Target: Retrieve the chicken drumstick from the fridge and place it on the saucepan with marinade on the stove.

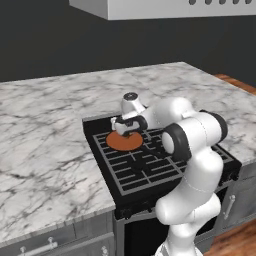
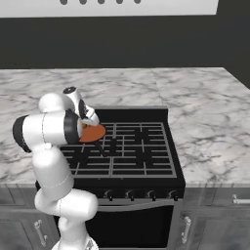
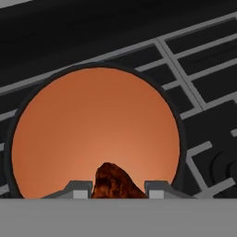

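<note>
The chicken drumstick [image 3: 113, 180], a dark golden-brown lump, sits between the two fingertips of my gripper [image 3: 118, 188], which is shut on it. It hangs just above the saucepan with marinade [image 3: 92, 125], a round orange-brown disc in a dark rim. The pan [image 1: 124, 142] rests on the back left burner of the black stove [image 1: 150, 172]. My gripper [image 1: 126, 131] points down at the pan from close above. In the right base view the arm's elbow covers part of the pan [image 2: 95, 132] on the stove [image 2: 141, 151]. The fridge is out of view.
Marble counter [image 1: 45, 145] flanks the stove on both sides [image 2: 210, 122]. A grey range hood [image 1: 165, 7] hangs above. Knobs [image 2: 141, 195] line the stove front, with grey cabinet drawers [image 2: 229, 200] below the counter.
</note>
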